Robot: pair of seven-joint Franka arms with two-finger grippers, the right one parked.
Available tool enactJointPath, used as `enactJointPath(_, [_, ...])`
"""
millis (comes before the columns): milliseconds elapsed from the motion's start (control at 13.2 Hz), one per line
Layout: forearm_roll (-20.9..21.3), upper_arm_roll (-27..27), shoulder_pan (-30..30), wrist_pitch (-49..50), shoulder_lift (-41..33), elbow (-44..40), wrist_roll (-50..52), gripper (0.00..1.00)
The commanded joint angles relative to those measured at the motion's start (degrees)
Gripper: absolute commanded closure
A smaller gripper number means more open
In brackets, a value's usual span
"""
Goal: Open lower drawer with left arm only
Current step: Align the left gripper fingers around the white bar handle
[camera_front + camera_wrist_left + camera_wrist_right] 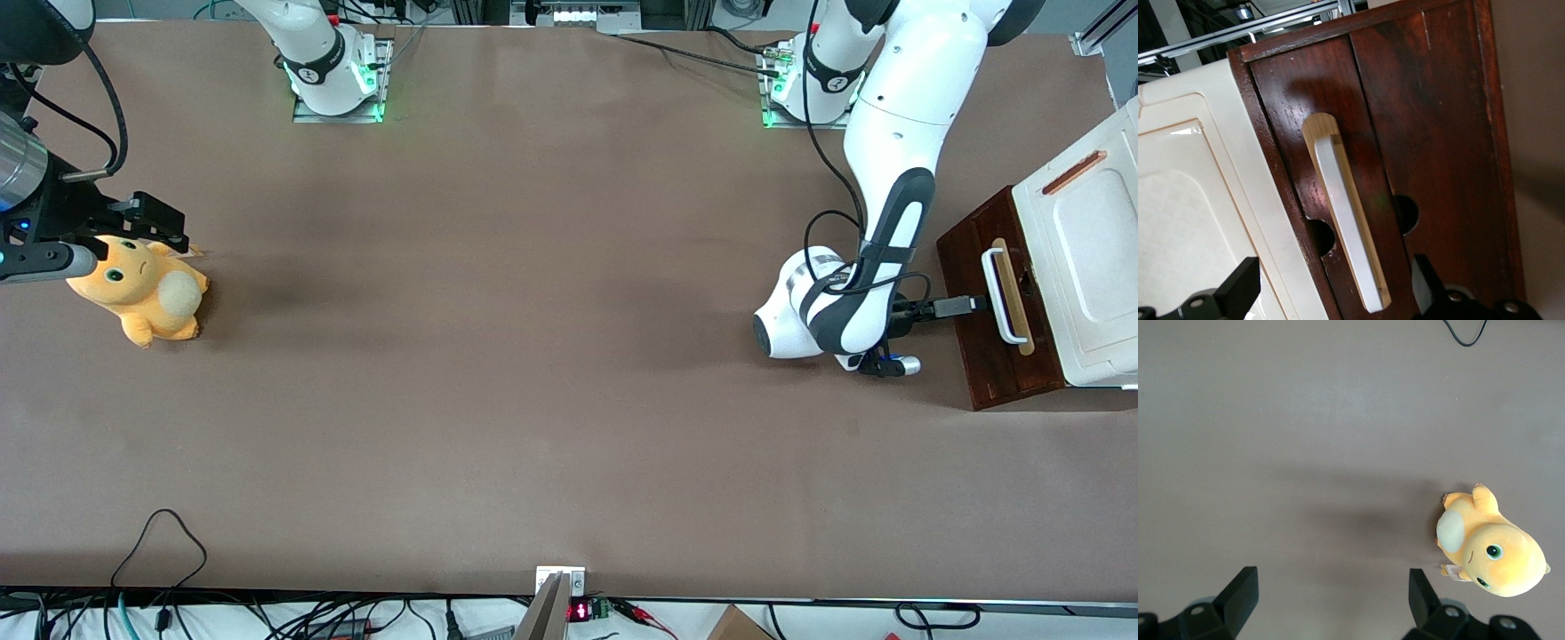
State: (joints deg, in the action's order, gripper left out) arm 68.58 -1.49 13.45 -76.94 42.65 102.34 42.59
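Where lower drawer faces, spread claw

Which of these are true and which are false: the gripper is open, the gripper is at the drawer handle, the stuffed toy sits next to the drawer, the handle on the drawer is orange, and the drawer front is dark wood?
1. The gripper is open. True: in the wrist view its fingers stand apart on either side of the handle.
2. The gripper is at the drawer's handle. True.
3. The stuffed toy sits next to the drawer. False: it lies toward the parked arm's end of the table.
4. The drawer's handle is orange. False: it is white, on a pale wood strip.
5. The drawer front is dark reddish-brown wood. True.
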Motion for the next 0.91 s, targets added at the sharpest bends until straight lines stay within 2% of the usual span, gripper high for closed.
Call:
enactJointPath(0, [2.3,-0.4,-1.6,0.2,-0.6,1.4,0.9,0.0])
enactJointPath(835, [3.9,-0.4,-4.2,-1.3,0.2,4.0,0.2,0.0])
